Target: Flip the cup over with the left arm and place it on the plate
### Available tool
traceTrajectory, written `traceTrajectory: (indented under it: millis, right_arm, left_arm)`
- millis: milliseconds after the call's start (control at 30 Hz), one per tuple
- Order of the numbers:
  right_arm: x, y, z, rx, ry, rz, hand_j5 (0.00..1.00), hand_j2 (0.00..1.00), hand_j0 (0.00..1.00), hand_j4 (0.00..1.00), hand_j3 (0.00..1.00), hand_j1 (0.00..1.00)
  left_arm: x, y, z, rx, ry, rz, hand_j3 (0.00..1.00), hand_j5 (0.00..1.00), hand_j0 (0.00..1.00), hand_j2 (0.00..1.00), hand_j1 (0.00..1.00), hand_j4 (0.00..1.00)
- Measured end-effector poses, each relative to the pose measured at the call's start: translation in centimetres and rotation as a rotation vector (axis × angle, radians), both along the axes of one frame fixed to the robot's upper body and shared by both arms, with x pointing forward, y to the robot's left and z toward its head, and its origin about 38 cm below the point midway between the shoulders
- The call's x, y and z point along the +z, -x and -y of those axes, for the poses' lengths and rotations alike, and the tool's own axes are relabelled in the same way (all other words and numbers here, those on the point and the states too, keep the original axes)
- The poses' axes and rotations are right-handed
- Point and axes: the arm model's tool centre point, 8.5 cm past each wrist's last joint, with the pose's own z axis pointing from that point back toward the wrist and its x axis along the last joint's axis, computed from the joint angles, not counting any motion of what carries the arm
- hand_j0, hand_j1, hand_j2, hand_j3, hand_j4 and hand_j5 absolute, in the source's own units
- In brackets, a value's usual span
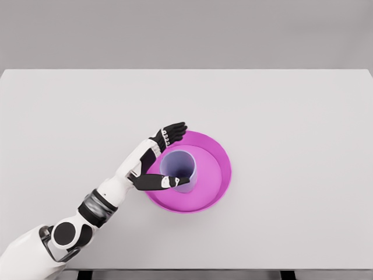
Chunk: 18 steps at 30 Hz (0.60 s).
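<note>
Table [280,116]: white, wide, filling most of the view; near edge cut off at the bottom, dark legs barely showing beneath.
Room: plain grey backdrop beyond the far edge.
Left arm: entering from lower left, shoulder cropped by the corner.
Plate [218,160]: magenta, round, left rim partly hidden behind the hand.
Left hand [163,160]: fingers [175,130] spread past the far side, thumb against the near wall; actual contact hard to judge.
Cup [179,170]: pale lavender, upright, mouth up, on the plate.

Left arm [35,248] cropped at lower-left edge; shoulder unseen.
</note>
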Motion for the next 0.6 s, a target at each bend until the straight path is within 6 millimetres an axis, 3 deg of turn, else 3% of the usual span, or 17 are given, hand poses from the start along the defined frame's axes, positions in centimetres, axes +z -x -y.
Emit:
traceTrajectory:
  millis: [600]
  right_arm:
    - [0.0,0.0,0.0,0.0,0.0,0.0,1.0,1.0,1.0,1.0,1.0,1.0]
  left_arm:
    - [1.4,-0.1,-3.0,0.001,0.009,0.097,1.0,1.0,1.0,1.0,1.0,1.0]
